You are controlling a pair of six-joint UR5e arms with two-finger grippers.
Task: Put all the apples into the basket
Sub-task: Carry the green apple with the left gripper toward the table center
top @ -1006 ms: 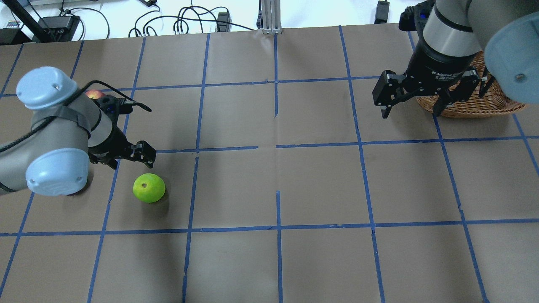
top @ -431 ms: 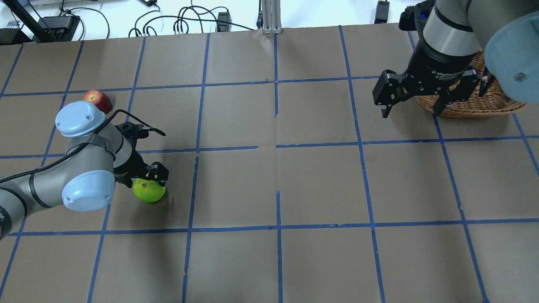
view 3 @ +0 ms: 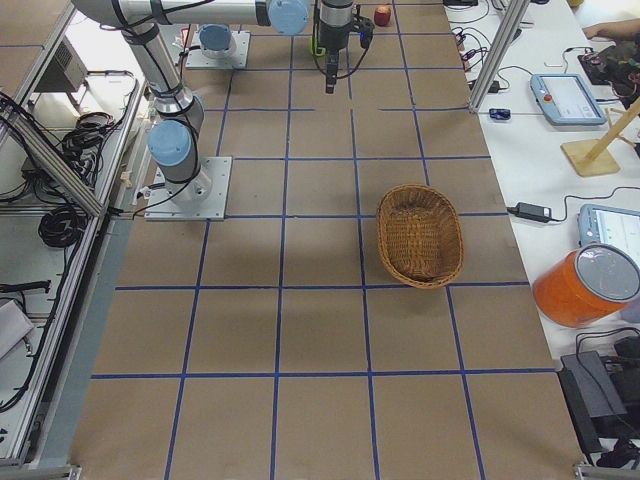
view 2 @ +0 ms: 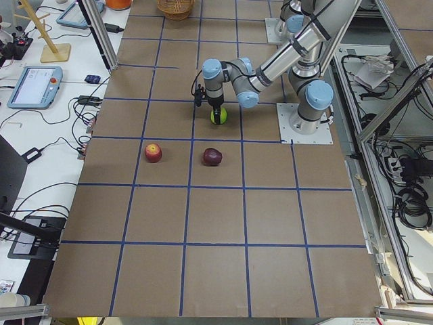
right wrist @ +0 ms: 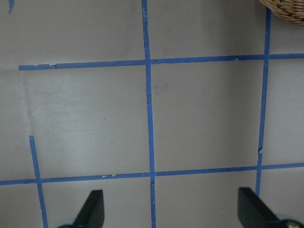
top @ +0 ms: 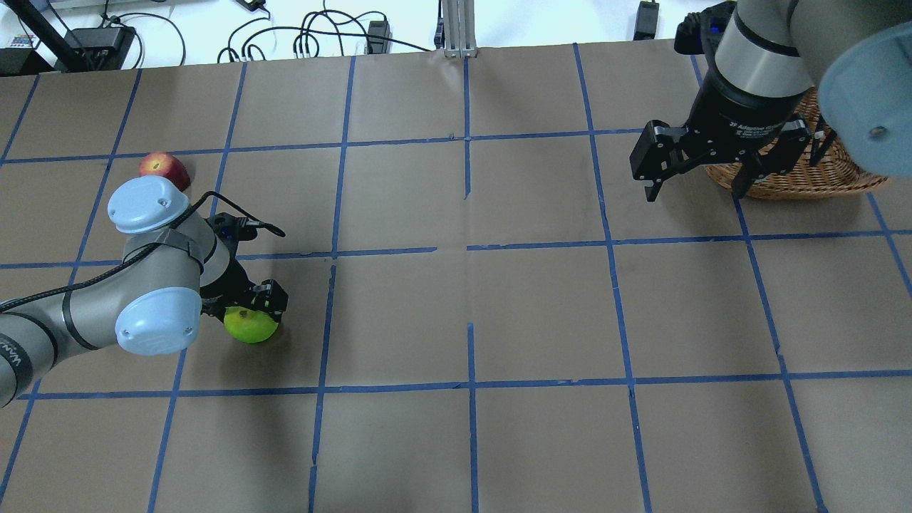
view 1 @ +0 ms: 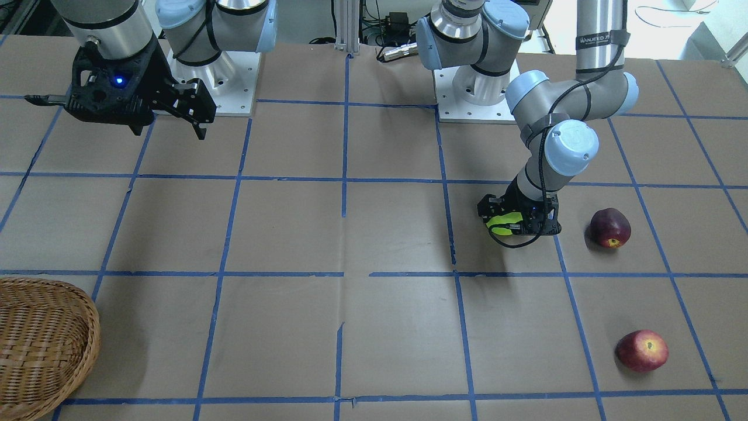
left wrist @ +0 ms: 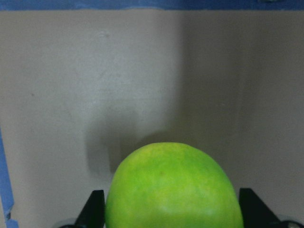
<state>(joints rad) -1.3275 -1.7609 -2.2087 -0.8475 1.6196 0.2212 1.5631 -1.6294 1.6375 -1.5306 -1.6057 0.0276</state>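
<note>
Red-and-yellow apple point(top: 164, 168): sits on the table's left end, on the far side from the robot, well clear of the left arm.
Maroon apple point(view 1: 609, 228): on the table near the left gripper, on its outer side; from over the robot's shoulders the arm hides it.
Left gripper point(top: 244, 306): down low at the table, claw spread, one finger on each side of the green apple; neither finger is clearly pressing on it.
Green apple point(top: 251, 326): resting on the table between those fingers, its top filling the wrist camera's lower half.
Table point(top: 470, 306): brown paper ruled into squares by blue tape.
Right gripper point(top: 695, 191): hangs in the air, claw spread wide, nothing between the fingers, well short of the basket.
Basket point(top: 798, 178): on the table's right end, clear of the right arm, well apart from all three apples.
</note>
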